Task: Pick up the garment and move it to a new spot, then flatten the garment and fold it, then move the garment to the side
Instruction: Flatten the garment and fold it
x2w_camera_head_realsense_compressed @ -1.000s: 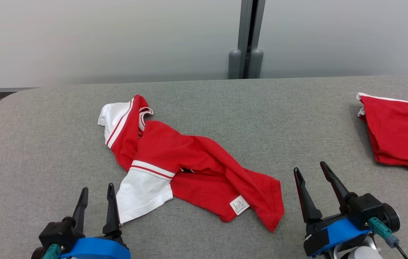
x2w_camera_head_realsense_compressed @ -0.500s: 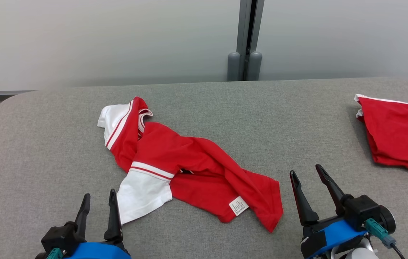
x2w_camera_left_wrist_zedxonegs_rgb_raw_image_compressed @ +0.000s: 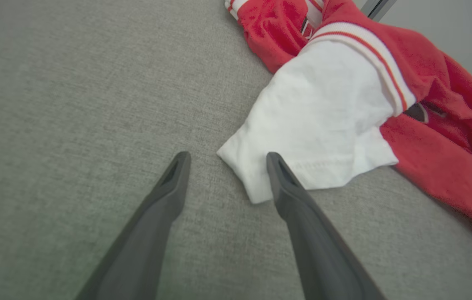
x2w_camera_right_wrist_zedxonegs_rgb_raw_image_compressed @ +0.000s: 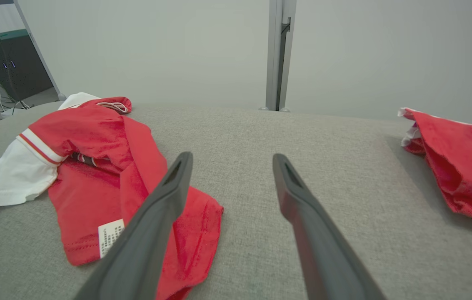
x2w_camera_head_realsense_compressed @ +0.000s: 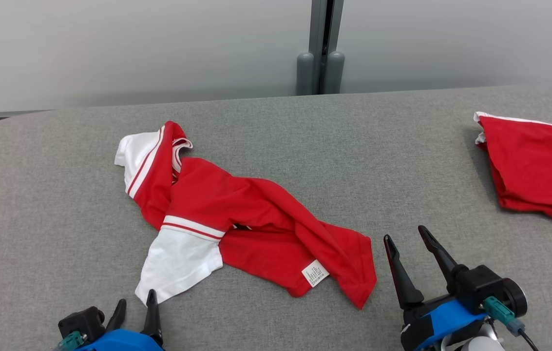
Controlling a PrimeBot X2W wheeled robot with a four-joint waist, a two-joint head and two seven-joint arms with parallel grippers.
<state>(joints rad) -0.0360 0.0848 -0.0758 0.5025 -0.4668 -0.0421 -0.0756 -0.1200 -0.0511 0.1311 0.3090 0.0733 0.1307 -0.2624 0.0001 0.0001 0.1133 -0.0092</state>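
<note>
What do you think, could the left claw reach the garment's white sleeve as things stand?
Probably yes: the open left claw is right at the white sleeve, with nothing in between.

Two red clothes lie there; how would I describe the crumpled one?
On the grey table, look near the middle. The crumpled garment sprawls there; unlike the neater red piece at the right edge, it shows white sleeves and a small white label.

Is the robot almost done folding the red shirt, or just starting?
Just starting. Done: nothing yet; the red and white shirt lies crumpled on the grey table. In hand: both grippers are open and empty, the left gripper at the white sleeve, the right gripper near the hem. Left: lifting, flattening, folding and moving it aside.
</note>
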